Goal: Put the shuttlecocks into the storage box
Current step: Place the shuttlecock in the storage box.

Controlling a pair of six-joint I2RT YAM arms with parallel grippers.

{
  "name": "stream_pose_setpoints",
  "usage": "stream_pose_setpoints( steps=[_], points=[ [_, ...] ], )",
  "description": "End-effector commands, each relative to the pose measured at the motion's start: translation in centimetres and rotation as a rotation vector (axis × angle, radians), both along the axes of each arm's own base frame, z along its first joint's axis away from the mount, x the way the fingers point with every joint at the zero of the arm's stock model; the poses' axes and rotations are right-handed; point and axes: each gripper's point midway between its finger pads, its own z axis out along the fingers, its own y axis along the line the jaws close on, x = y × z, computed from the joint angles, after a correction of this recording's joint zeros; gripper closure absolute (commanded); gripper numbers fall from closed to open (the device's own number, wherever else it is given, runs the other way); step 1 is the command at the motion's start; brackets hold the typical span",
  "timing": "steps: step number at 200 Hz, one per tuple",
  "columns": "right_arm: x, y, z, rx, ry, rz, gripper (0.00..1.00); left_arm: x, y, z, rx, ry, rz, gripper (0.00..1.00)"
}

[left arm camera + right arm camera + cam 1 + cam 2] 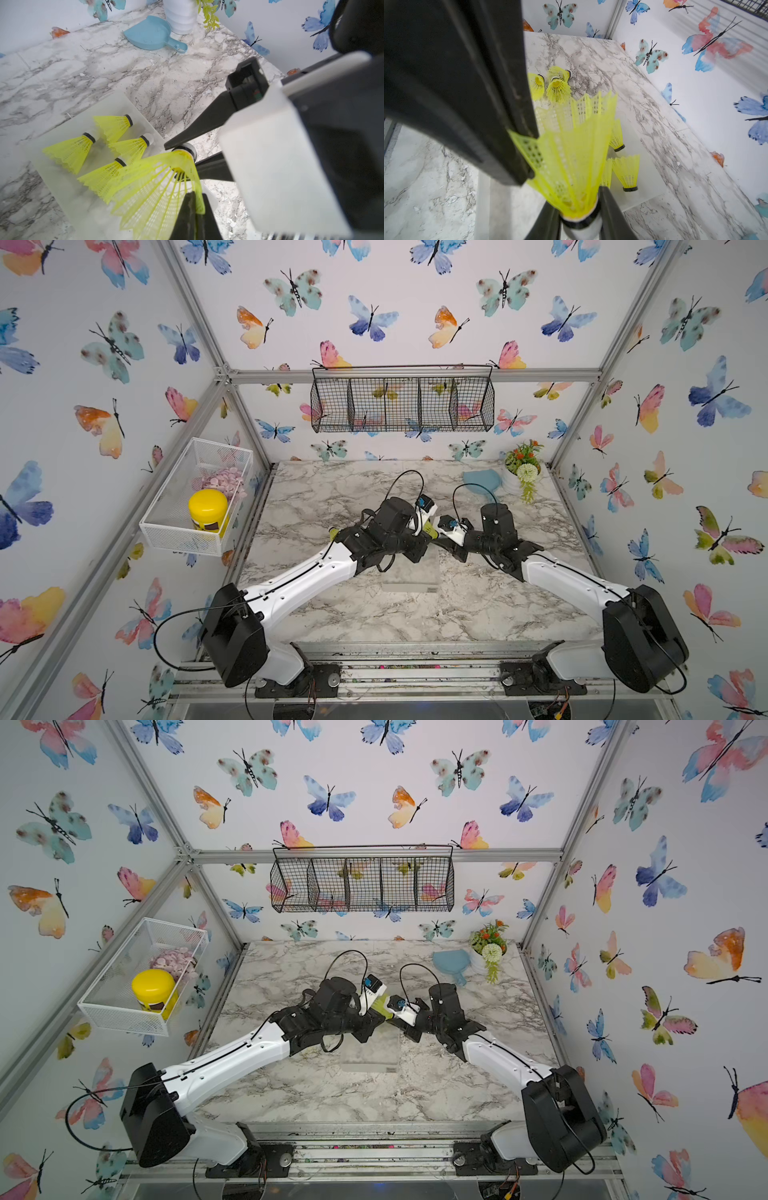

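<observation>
Both grippers hold one neon yellow-green shuttlecock [158, 187] above the right edge of the frosted storage box [411, 576]. My left gripper [194, 205] is shut on the rim of its skirt. My right gripper [579, 220] is shut on its black band and white tip. In the top views the held shuttlecock [382, 1006] shows as a sliver between the two wrists. Several shuttlecocks [70, 149] lie inside the storage box [62, 187]. Three more shuttlecocks [556, 87] lie on the marble beyond the box, partly showing beside the left arm in the top left view.
A blue dustpan [482, 481] and a white pot with a plant [521, 472] stand at the back right of the marble table. A white mesh basket [166, 526] with a yellow jar hangs on the left wall. A black wire basket [401, 404] hangs on the back wall.
</observation>
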Motion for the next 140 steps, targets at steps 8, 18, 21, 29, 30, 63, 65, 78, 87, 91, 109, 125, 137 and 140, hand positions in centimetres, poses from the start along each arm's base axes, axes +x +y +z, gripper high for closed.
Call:
stream_pose_setpoints(
  steps=[8, 18, 21, 29, 30, 63, 65, 78, 87, 91, 109, 125, 137, 140],
  points=[
    [0.2, 0.3, 1.0, 0.016, -0.006, -0.006, 0.63, 0.7, 0.0, 0.2, -0.019, -0.007, 0.043, 1.0],
    [0.4, 0.1, 1.1, 0.02, -0.014, -0.03, 0.59, 0.7, 0.0, 0.2, -0.028, -0.004, 0.053, 1.0],
    [0.5, 0.0, 1.0, 0.02, -0.014, -0.038, 0.59, 0.7, 0.1, 0.2, -0.031, -0.003, 0.057, 1.0],
    [0.9, -0.3, 1.1, 0.026, -0.018, -0.071, 0.57, 0.8, 0.2, 0.2, -0.039, 0.0, 0.078, 1.0],
    [0.9, -0.3, 1.1, 0.027, -0.02, -0.074, 0.56, 0.9, 0.3, 0.1, -0.039, 0.001, 0.082, 1.0],
    [2.1, -1.8, 1.1, 0.057, -0.027, -0.221, 0.5, 1.8, 1.7, -0.4, -0.067, 0.029, 0.194, 1.0],
    [2.2, -2.0, 1.1, 0.058, -0.028, -0.232, 0.49, 1.9, 1.8, -0.5, -0.068, 0.034, 0.202, 1.0],
    [2.5, -2.8, 0.8, 0.058, -0.032, -0.287, 0.49, 2.4, 2.6, -0.8, -0.085, 0.069, 0.246, 1.0],
    [2.7, -3.4, 0.7, 0.062, -0.027, -0.331, 0.49, 2.7, 3.1, -1.1, -0.099, 0.099, 0.278, 1.0],
    [2.8, -3.7, 0.6, 0.061, -0.024, -0.352, 0.48, 2.8, 3.3, -1.3, -0.109, 0.118, 0.291, 1.0],
    [2.9, -4.9, 0.5, 0.059, -0.022, -0.425, 0.48, 2.8, 3.8, -2.5, -0.153, 0.191, 0.323, 1.0],
    [3.0, -6.0, 0.2, 0.052, -0.019, -0.484, 0.47, 2.6, 3.9, -3.7, -0.165, 0.241, 0.34, 1.0],
    [3.0, -6.7, 0.0, 0.042, -0.017, -0.526, 0.47, 2.1, 3.7, -4.5, -0.177, 0.29, 0.342, 1.0],
    [3.0, -6.9, -0.1, 0.04, -0.015, -0.536, 0.47, 2.0, 3.7, -4.7, -0.181, 0.301, 0.342, 1.0]
  ],
)
